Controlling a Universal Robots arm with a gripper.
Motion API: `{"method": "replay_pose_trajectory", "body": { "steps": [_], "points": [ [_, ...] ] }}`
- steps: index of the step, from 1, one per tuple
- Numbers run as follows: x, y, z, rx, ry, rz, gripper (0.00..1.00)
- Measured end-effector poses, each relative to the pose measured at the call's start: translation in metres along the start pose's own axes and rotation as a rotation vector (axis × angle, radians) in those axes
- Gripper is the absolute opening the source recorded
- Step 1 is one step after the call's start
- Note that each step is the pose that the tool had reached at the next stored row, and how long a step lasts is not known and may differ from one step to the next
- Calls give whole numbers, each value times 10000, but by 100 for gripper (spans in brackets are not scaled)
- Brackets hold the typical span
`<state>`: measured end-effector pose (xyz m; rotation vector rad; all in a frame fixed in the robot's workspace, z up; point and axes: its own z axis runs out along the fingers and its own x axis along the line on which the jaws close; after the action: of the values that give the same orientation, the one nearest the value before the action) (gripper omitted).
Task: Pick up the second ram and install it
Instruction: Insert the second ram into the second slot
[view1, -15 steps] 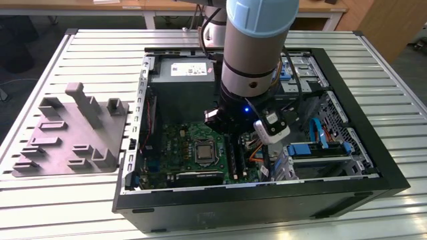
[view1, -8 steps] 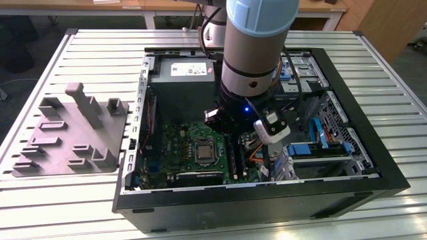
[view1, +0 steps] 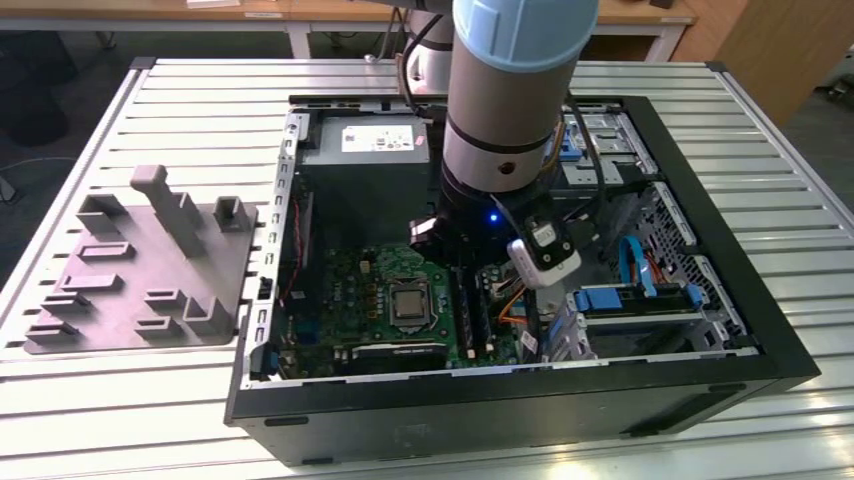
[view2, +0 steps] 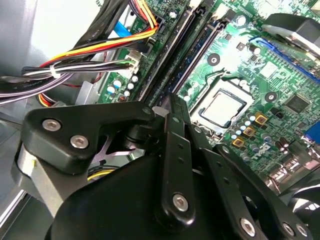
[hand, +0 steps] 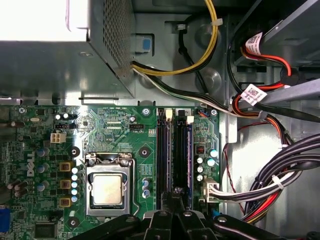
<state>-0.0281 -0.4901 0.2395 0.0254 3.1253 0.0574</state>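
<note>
Open black desktop computer case (view1: 747, 310) lies flat on a slatted white metal table (view1: 200, 90), with a grey moulded plastic holder plate (view1: 147, 260) just beside it toward the exterior view's left. The silver and pale-blue robot arm (view1: 514, 90) reaches straight down into the case, over the green motherboard (view1: 347, 290). The large grey metal power-supply box with a white label (view1: 367, 150) sits at the far end of the case. In both wrist views the black linkage gripper (view2: 171, 105) (hand: 178, 192) has its fingers drawn together with no gap visible between the tips, which sit low over one end of the long black memory slots. The second ram (hand: 189, 160), seen edge-on as a thin blue-green strip, stands upright in the slot nearest the bundled black, red and yellow cables (hand: 280, 185), just beside the fingertips. Cannot tell whether the tips touch it or whether it is fully seated. The square silver processor in its metal socket frame (hand: 107, 190) (view2: 222, 107) lies on the other side of the slots, near them.
</note>
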Motion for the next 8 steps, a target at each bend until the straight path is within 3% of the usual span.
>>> {"method": "replay_pose_trajectory", "body": {
  "steps": [5,8],
  "points": [
    [0,0,-5,2,1,0,10],
    [-1,2,-63,3,0,0,10]
  ]
}}
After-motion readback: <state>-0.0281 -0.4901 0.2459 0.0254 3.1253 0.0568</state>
